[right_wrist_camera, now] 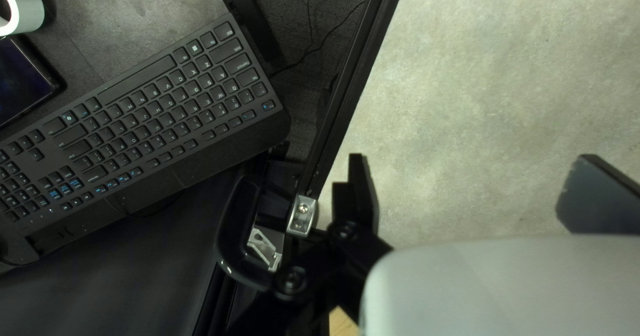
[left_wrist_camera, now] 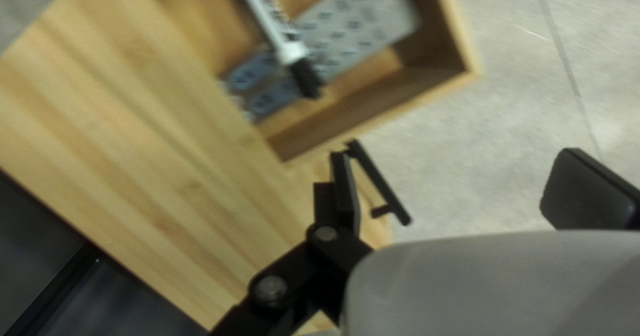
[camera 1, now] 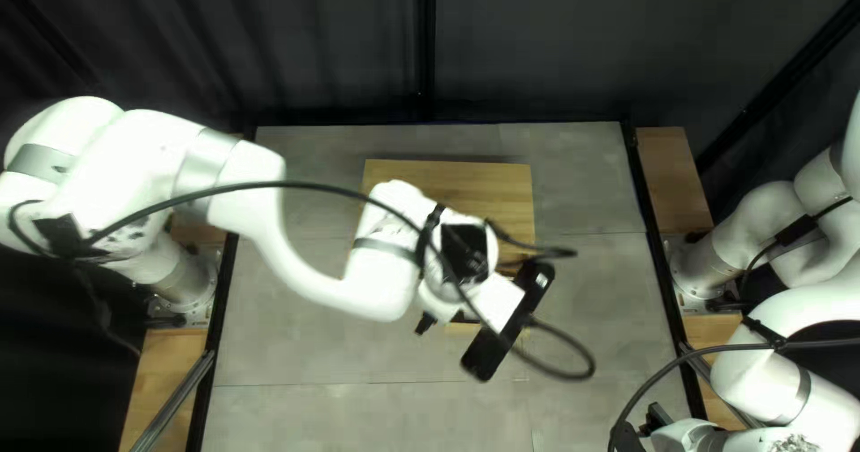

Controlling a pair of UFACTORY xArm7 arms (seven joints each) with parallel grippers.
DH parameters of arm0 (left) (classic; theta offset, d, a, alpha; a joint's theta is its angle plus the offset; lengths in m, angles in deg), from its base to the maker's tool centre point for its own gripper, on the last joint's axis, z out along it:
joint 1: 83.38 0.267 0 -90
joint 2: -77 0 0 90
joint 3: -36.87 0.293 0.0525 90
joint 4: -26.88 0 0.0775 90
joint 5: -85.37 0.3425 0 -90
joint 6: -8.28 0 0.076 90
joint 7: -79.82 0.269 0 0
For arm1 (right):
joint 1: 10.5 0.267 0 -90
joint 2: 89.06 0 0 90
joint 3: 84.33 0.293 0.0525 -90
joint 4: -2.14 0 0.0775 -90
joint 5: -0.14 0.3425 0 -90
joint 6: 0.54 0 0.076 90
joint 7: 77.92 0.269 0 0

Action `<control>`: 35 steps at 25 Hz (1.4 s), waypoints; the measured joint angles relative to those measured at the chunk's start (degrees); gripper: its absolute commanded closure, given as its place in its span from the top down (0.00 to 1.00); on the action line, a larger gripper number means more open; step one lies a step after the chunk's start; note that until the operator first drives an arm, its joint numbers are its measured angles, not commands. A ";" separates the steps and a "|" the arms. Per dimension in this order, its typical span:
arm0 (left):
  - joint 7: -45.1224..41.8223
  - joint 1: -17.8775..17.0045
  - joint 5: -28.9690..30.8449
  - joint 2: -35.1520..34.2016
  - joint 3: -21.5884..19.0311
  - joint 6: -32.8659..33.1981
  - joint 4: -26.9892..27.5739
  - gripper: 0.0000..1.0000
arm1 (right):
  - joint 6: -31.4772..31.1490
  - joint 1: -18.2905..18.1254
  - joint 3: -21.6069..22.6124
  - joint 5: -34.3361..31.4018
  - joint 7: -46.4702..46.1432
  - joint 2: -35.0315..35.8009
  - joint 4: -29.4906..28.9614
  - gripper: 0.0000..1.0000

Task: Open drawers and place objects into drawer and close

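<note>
My left gripper (camera 1: 426,324) is over the near part of the wooden drawer unit (camera 1: 457,179). In its wrist view the left gripper (left_wrist_camera: 461,188) is open, one finger close beside a black drawer handle (left_wrist_camera: 381,184); contact cannot be told. Ahead, a pulled-out drawer (left_wrist_camera: 467,69) holds a flat grey piece (left_wrist_camera: 373,19) with rows of dark marks and a slim silver-and-black tool (left_wrist_camera: 291,51). The arm covers most of this in the top left view. My right gripper (camera 1: 661,416) is low at the right, and in its wrist view the right gripper (right_wrist_camera: 467,193) stands open, holding nothing.
Beside the right gripper runs the table's black edge rail (right_wrist_camera: 357,69). Beyond it are a black keyboard (right_wrist_camera: 153,109), a pale ring-shaped roll (right_wrist_camera: 30,6) and a dark flat device (right_wrist_camera: 20,79). A loose cable loop (camera 1: 582,353) hangs by the left arm's wrist.
</note>
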 measured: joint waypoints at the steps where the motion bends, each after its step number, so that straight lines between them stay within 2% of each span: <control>1: -0.26 -0.76 -0.06 0.20 -0.65 -0.25 -0.11 1.00 | 0.00 0.00 0.00 0.00 0.00 0.00 0.00 1.00; 5: -1.10 -4.45 -0.44 3.92 -3.72 -1.87 1.61 1.00 | 0.00 0.00 0.00 0.00 0.00 0.00 0.00 1.00; 10: -0.75 -6.84 -1.03 5.67 -6.03 -2.12 1.15 1.00 | 0.00 0.00 0.00 0.00 0.00 0.00 0.00 1.00; 28: -1.46 -12.29 -10.17 -4.23 -13.37 3.72 -16.80 1.00 | 0.00 0.00 0.00 0.00 0.00 0.00 0.00 1.00; 35: -3.59 -14.29 -12.46 -6.09 -15.39 5.41 -20.67 1.00 | 0.00 0.00 0.00 0.00 0.00 0.00 0.00 1.00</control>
